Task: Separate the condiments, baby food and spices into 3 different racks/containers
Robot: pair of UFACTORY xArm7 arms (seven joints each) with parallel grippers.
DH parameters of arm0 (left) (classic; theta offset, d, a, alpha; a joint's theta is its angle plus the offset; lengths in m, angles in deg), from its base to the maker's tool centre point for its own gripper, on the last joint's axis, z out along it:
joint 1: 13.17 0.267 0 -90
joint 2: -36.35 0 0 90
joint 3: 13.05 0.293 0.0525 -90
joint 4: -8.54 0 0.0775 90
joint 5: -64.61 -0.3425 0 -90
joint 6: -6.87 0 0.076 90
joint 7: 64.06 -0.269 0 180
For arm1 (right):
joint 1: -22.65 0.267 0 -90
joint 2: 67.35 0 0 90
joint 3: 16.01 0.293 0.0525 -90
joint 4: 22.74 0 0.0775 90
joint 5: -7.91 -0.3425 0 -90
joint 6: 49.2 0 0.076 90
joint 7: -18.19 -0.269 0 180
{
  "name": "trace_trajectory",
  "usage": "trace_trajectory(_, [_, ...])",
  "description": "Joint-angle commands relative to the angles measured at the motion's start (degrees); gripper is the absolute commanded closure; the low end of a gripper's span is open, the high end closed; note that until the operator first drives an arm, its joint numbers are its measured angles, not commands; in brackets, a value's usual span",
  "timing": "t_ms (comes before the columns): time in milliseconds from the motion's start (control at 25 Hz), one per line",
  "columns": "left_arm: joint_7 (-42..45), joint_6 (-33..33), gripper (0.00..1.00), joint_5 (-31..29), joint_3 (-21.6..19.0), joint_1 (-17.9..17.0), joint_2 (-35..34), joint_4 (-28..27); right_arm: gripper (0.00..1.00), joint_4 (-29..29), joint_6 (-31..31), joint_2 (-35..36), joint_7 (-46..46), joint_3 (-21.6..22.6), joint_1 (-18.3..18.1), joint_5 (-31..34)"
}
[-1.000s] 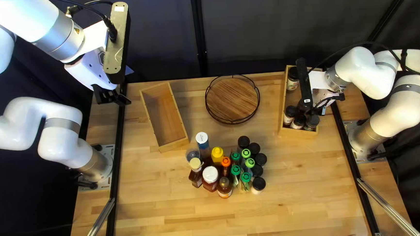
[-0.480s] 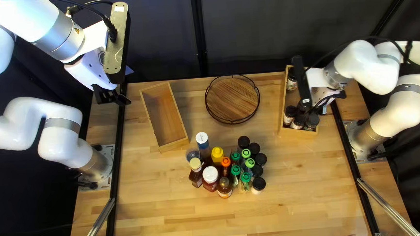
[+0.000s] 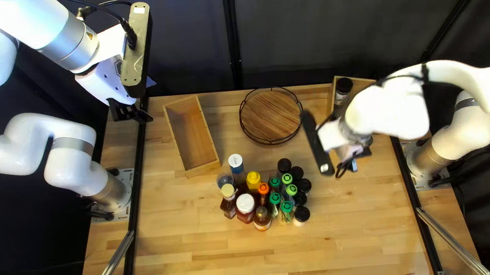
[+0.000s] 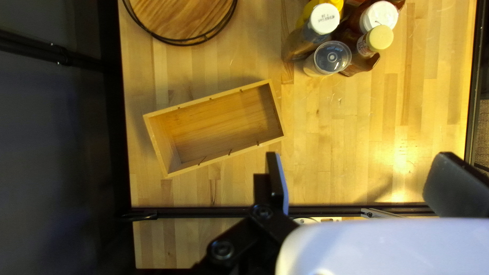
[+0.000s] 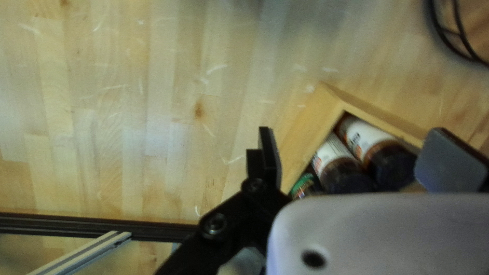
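Black right pincer (image 3: pixel 354 151) — spread, near jars (image 5: pixel 366 139).

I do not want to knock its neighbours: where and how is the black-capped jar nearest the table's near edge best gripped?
Probably by its black cap, from straight above, since the jar stands upright and other jars crowd its far side.

Tabletop (image 3: pixel 347 233) with 2 wooden boxes (image 3: pixel 201 169), the one near the far right corner holding at least 4 jars (image 3: pixel 341 95); 1 round wooden tray (image 3: pixel 270 116); 5 green-capped bottles (image 3: pixel 286 207); 5 black-capped jars (image 3: pixel 302 214); 5 other bottles (image 3: pixel 236 167), 1 each topped orange, yellow, white, cream and brown; 1 white-lidded jar (image 3: pixel 245 204); 1 clear-topped container (image 4: pixel 332 57).
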Motion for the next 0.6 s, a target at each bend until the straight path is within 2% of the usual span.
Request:
trace_trajectory(40, [0.0,0.0,0.0,0.0,0.0,0.0,0.0,0.0,0.0,0.8,-5.6,-4.3,3.5,1.7,-0.4,5.1])
trace_trajectory(280, [0.0,0.0,0.0,0.0,0.0,0.0,0.0,0.0,0.0,0.5,-12.7,-11.0,4.6,2.6,-2.5,12.8])
trace_trajectory(600, [0.0,0.0,0.0,0.0,0.0,0.0,0.0,0.0,0.0,-3.2,-15.4,-17.7,6.2,2.4,-3.3,16.3])
